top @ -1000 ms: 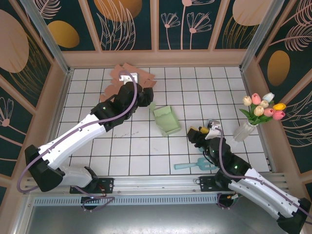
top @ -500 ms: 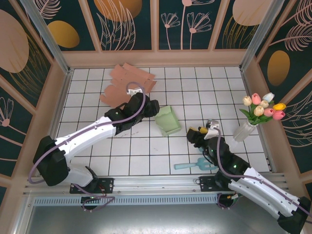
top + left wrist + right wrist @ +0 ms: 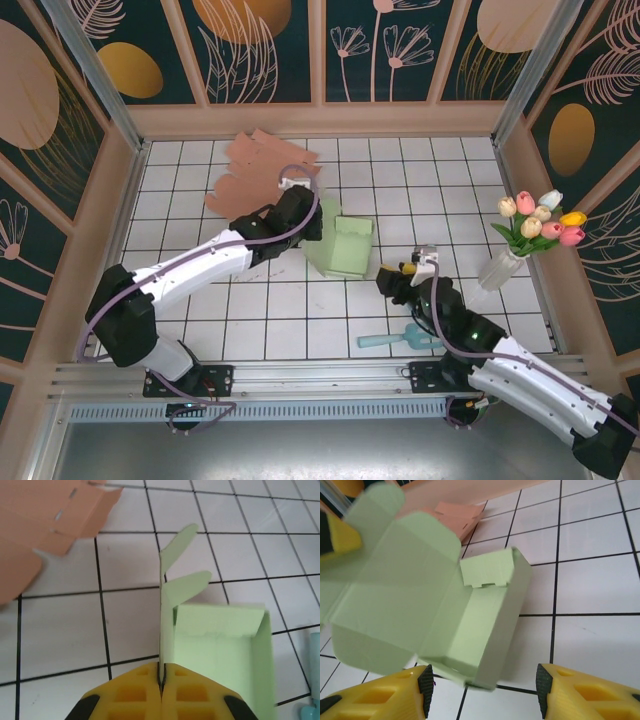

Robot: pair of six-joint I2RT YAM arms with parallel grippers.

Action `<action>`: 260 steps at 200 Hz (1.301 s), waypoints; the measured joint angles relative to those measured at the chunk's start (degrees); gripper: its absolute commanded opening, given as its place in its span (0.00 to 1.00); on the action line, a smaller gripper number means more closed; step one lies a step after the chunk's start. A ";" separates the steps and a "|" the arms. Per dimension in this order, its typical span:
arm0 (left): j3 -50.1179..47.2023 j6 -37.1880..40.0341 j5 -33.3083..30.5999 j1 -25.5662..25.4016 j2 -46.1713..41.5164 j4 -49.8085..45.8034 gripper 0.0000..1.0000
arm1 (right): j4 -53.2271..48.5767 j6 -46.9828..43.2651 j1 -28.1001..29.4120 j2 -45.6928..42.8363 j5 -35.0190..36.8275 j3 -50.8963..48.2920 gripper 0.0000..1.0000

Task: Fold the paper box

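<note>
Lid-folding: our left end effector [image 3: 161, 682] pinches the box [image 3: 346, 250] flap [image 3: 167, 630]; our right end effector [image 3: 483, 684], apart, should brace the box.

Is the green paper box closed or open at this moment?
Open. The green box shows its bare inside, and its lid flap stands upright, pinched in the left gripper.

A flat white tiled floor with thin dark grid lines [image 3: 480, 190] is enclosed on three sides by dark teal wall panels printed with beige and gold leaves and flowers [image 3: 265, 50]. Pale wooden strips [image 3: 316, 50] frame the panels, and slanted silver aluminium posts [image 3: 90, 75] stand at the far corners. Along the near edge runs a grooved grey metal rail [image 3: 320, 375], under even, soft light.
</note>
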 measured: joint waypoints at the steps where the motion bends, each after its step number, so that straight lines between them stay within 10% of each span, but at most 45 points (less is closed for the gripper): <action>1: 0.31 0.87 0.00 0.00 0.00 -0.17 0.00 | 0.00 -0.13 0.00 0.22 -0.07 0.15 0.58; 66: 3.52 35.52 1.44 0.00 -8.90 -2.01 0.00 | 1.14 -13.11 -0.46 16.46 -1.81 17.92 0.61; 110: -6.12 51.01 6.88 -0.02 -19.45 2.75 0.00 | 5.33 -27.50 -7.13 29.44 -16.22 23.32 0.55; 152: -9.84 55.87 10.71 0.07 -16.15 5.20 0.00 | 8.28 -32.15 -17.66 37.07 -28.87 23.30 0.56; 260: -8.61 56.04 17.94 5.73 -3.48 7.69 0.00 | 9.33 -32.81 -24.17 55.19 -44.44 26.29 0.47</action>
